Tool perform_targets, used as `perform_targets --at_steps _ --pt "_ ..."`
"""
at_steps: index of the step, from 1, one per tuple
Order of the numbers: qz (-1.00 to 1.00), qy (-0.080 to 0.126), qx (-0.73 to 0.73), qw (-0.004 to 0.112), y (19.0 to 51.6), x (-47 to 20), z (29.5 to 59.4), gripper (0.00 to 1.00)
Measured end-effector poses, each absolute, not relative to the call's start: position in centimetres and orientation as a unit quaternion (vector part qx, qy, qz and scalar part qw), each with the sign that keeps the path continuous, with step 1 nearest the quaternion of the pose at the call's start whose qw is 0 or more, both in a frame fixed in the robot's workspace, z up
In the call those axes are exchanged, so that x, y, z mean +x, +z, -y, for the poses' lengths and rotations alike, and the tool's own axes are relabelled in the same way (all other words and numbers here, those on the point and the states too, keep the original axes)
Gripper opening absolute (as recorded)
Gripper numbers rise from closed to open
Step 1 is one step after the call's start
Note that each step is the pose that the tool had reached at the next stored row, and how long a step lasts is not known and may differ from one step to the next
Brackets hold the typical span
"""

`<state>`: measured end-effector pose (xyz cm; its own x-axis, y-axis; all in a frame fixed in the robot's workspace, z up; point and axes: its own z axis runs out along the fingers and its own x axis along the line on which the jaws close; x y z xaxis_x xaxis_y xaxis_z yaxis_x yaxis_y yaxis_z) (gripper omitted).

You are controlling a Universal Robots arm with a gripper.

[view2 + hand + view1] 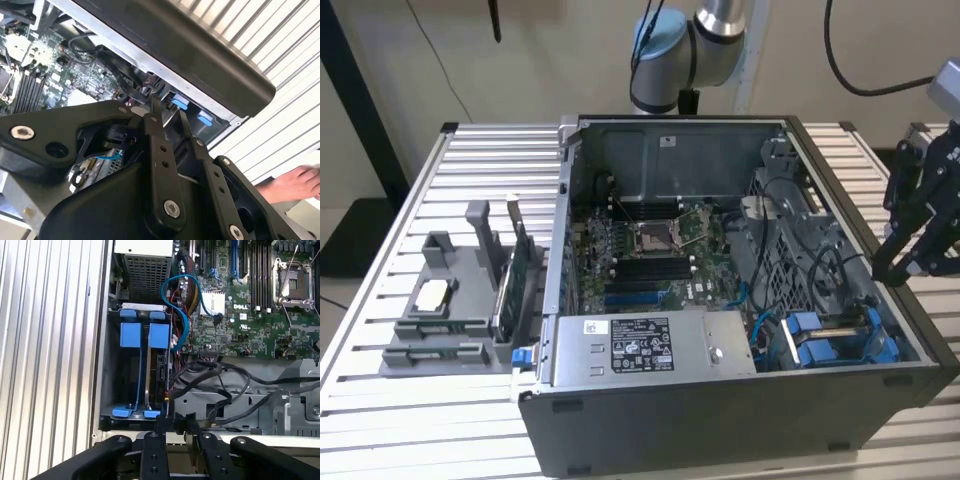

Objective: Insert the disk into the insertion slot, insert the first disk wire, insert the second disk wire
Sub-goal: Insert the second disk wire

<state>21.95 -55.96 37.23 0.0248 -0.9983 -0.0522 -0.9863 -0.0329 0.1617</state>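
Low right in the exterior view sits the insertion slot (840, 335), where the first wrist view shows the disk (159, 371) apparently seated edge-on; can't tell if the blue wire (162, 290) is plugged in, so approx. step 1 done, w/ the gripper (900, 268) beside the case (720, 420), fingers narrowly apart, empty.

- You work at a bench (470, 150) of ribbed silver metal slats, brightly lit, with glare along the ribs.
- Behind it you see a plain cream wall (550, 60).
- At the exterior view's left, a dark post (360, 100) slants across that wall.
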Motion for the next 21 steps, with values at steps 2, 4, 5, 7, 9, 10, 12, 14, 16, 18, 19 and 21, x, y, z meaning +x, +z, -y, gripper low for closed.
perform_targets --at_steps 2,4,5,7,9,10,12,14,16,18,19,21 --pt "0.696 -0.076 0.713 0.039 37.1 21.9 56.0 0.30" --pt "0.699 -0.077 0.710 0.038 37.1 21.7 56.0 0.30" --pt "0.701 -0.078 0.708 0.037 37.1 21.6 56.0 0.30" --pt "0.705 -0.080 0.704 0.035 37.1 21.4 56.0 0.30" --pt "0.710 -0.081 0.699 0.033 37.1 21.2 56.0 0.28" --pt "0.714 -0.082 0.695 0.032 37.1 21.1 56.0 0.28" --pt "0.717 -0.082 0.692 0.032 37.1 21.0 56.0 0.21" --pt "0.719 -0.082 0.690 0.032 37.1 21.0 56.0 0.21" --pt "0.720 -0.082 0.688 0.031 37.1 21.0 56.0 0.21" --pt "0.721 -0.082 0.687 0.031 37.1 21.0 56.0 0.18" --pt "0.722 -0.082 0.687 0.031 37.1 20.9 56.0 0.18" --pt "0.723 -0.083 0.686 0.030 37.2 20.6 56.0 0.16"
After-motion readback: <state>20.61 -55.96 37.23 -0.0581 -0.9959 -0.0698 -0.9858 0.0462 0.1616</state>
